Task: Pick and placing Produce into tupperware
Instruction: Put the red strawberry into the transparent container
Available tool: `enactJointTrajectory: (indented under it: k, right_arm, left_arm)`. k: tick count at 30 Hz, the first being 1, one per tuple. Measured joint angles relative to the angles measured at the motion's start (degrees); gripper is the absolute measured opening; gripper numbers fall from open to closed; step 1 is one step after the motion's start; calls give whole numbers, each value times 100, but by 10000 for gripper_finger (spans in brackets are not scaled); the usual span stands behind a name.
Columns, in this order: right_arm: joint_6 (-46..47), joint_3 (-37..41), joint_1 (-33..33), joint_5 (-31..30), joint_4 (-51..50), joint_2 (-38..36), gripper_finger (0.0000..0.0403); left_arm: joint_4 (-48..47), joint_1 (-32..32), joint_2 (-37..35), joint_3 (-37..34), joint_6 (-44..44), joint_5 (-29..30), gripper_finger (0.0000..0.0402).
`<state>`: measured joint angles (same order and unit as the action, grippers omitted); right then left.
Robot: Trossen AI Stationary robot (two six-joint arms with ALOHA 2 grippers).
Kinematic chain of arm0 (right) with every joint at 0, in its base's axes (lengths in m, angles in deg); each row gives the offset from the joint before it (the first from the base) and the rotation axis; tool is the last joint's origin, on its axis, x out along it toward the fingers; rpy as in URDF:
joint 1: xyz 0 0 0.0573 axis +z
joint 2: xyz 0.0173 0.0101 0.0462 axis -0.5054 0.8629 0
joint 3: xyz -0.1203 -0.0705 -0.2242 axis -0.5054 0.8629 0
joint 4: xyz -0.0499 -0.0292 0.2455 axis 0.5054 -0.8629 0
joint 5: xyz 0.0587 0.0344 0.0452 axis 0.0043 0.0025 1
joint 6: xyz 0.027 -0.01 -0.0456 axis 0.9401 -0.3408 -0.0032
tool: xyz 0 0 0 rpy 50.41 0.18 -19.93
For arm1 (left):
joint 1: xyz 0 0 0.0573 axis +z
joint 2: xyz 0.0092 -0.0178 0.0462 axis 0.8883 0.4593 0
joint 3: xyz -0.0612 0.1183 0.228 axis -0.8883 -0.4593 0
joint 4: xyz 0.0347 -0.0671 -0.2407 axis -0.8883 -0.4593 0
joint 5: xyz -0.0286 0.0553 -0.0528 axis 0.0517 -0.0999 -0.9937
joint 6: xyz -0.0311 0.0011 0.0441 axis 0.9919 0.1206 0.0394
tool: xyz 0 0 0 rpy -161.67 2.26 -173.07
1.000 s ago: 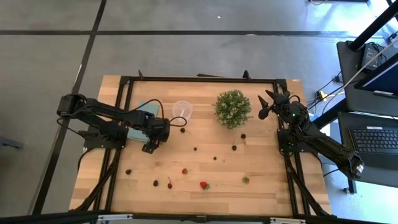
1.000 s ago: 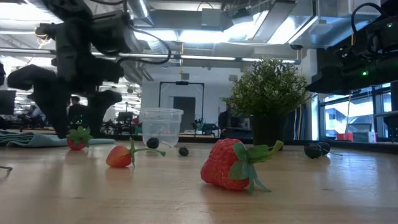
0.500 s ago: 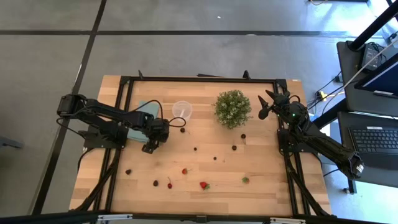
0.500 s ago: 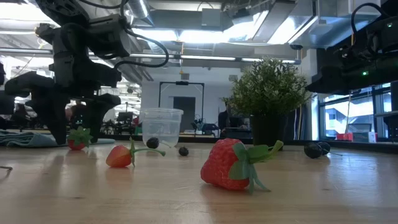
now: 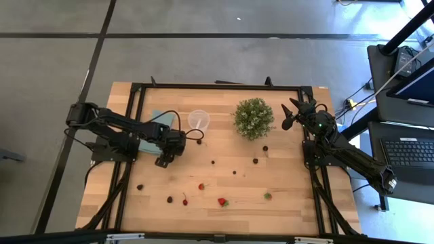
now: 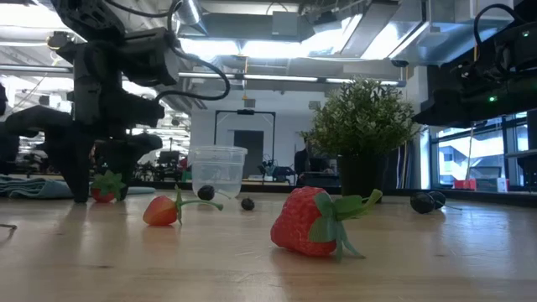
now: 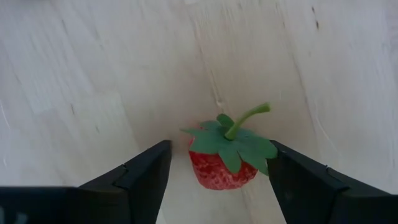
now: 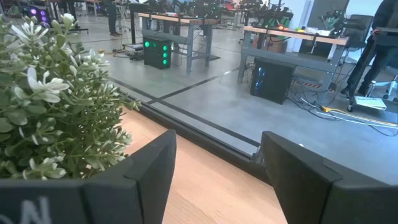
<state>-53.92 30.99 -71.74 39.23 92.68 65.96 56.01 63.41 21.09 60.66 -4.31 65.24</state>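
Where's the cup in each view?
High: cup back of the table, just left of the plant.
Low: cup left of centre, plant to its right.
Left wrist: not in it; shows a strawberry.
Right wrist: not in it; plant close by.
Shared landmark: the plant.

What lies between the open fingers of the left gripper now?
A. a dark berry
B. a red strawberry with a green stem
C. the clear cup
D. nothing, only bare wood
B: in the left wrist view a red strawberry with green leaves and stem lies on the wood between the two open fingers of the left gripper, which do not yet touch it.
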Motion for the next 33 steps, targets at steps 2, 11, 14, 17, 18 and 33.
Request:
enactJointTrajectory:
  k: [2, 11, 14, 17, 18, 33]
  right_arm:
    - [0, -2, 0, 0, 2, 0, 239]
    - [0, -2, 0, -2, 0, -1, 239]
    - [0, 0, 0, -1, 2, 0, 239]
    - [5, -2, 0, 0, 2, 0, 239]
    - [7, -1, -2, -2, 2, -2, 239]
    - [2, -2, -1, -1, 0, -2, 239]
  left_arm:
    - [15, -37, 25, 0, 18, 27, 244]
    - [62, -46, 36, -6, 153, 88, 199]
    - [73, -46, 41, -7, 291, 98, 181]
    - [100, -46, 41, -9, 420, 145, 162]
    - [103, -48, 37, -7, 483, 177, 155]
    - [28, 35, 33, 498, 721, 368, 135]
